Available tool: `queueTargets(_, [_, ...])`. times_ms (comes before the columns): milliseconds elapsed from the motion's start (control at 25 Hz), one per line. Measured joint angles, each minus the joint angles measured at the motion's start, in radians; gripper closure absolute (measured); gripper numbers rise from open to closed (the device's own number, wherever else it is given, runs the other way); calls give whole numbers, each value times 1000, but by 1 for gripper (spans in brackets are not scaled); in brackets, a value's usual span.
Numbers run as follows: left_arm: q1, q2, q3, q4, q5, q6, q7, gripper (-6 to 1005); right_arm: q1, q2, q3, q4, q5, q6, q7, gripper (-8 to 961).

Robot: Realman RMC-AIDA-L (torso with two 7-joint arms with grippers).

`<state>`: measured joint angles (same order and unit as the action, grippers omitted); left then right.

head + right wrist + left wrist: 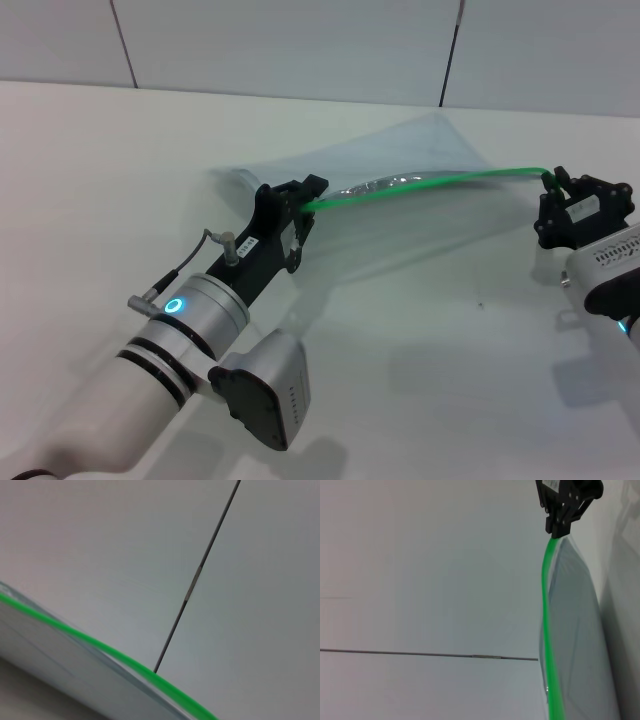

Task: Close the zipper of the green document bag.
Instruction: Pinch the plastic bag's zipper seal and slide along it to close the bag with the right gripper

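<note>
I have the green document bag [400, 190] strung between my two grippers, lifted off the white table [90, 170]; the zipper [430, 181] runs along its top edge as a thin green line from one set of jaws to the other. My left gripper [303, 203] is clamped on the near end of the strip, jaws pinched closed around it; my right gripper [553, 181] holds the far end, and the left wrist view shows it [559, 529] nipped tight on the green edge where it meets the fingers.

The bag reads as very light and floppy; the translucent sheet sags below the strip and bows between the jaws, so it offers no stiffness of its own. The plastic looks smooth and I judge it slippery; a weak pinch would let it slide out. The strip is the only firm part, so that is where I take hold; one jaw pair anchors an end while the other squeezes along the track. I cannot tell from here how much of the seal is already pressed together; the sheet itself I would leave alone, since it would only crumple.
</note>
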<state>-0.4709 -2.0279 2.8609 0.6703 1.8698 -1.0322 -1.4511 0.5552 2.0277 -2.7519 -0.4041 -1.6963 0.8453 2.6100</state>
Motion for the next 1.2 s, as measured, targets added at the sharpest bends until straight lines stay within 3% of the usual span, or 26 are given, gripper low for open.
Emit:
queueTargets(880, [0, 0, 0, -3, 0, 2, 0, 944, 5, 1, 0, 22, 24, -13, 0, 882])
queueTargets(1200, [0, 0, 0, -5, 0, 3, 0, 944, 5, 2, 0, 22, 24, -12, -1, 829])
